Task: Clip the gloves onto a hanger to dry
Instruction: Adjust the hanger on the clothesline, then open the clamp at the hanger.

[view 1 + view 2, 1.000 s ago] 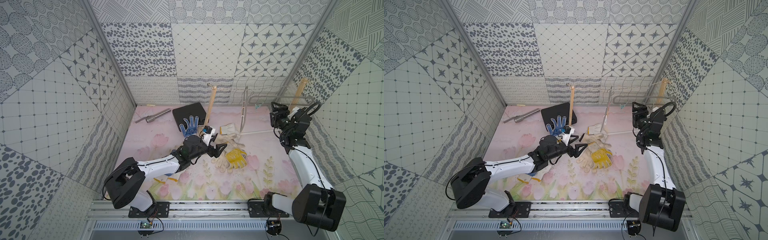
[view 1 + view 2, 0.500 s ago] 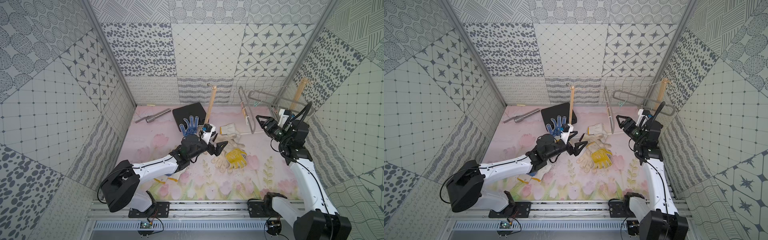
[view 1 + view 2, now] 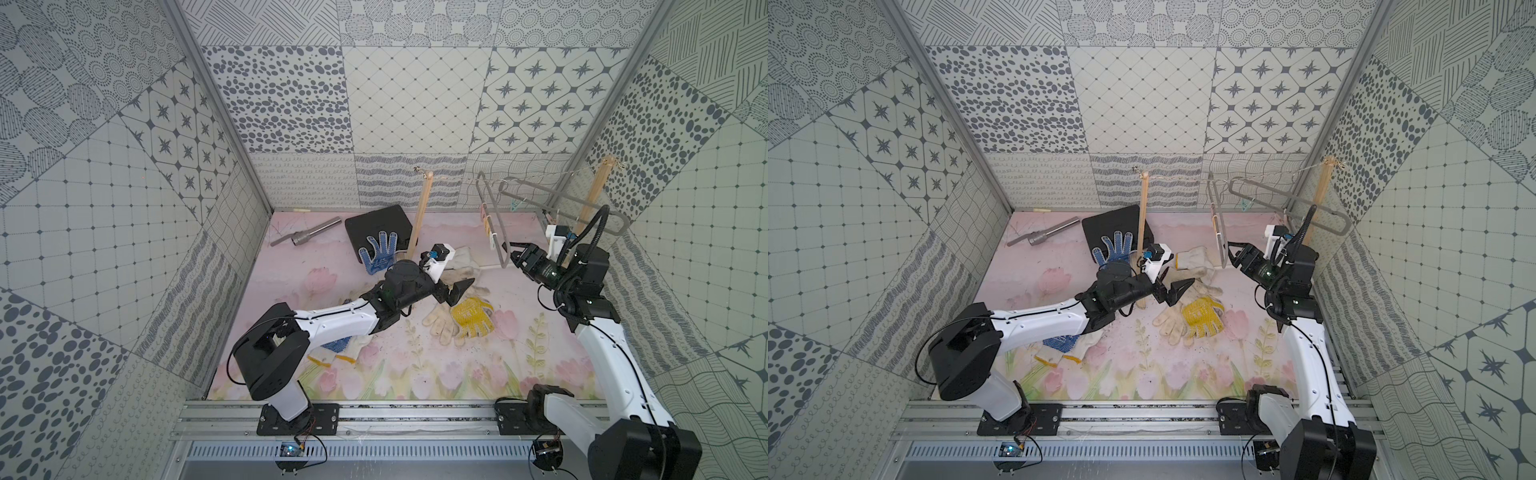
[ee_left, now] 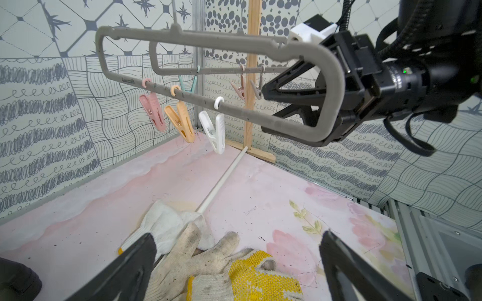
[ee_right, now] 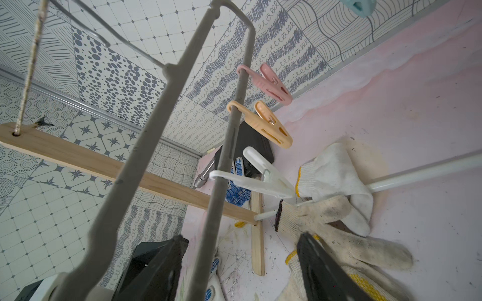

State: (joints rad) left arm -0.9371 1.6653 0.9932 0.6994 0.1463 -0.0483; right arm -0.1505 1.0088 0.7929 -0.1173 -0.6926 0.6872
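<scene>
Checking both claws now. Left claw (image 4: 236,234) is spread wide with nothing pinched, low over the gloves. A dirty cream glove (image 4: 182,255) lies under the gap between its fingers. The yellow-dotted glove (image 4: 260,281) overlaps it on the palm side. A white glove (image 4: 164,226) lies just past one fingertip; can't tell if that finger touches it.

Right claw (image 5: 241,234) is ahead of and above the left claw, also spread. It straddles one bar of the grey hanger (image 4: 247,113) at the rounded end. The bar runs close beside one finger with a clear gap to the other, so no pinch. The hanger's other bar passes outside that finger.

Pink, orange and white pegs (image 4: 215,130) hang on the straddled bar just beyond the right claw's tips, white nearest.

One blue-dotted glove (image 3: 380,251) lies behind the left claw, beside its wrist. Another blue-dotted one (image 3: 1061,343) sits under the left forearm, well behind the claw.
</scene>
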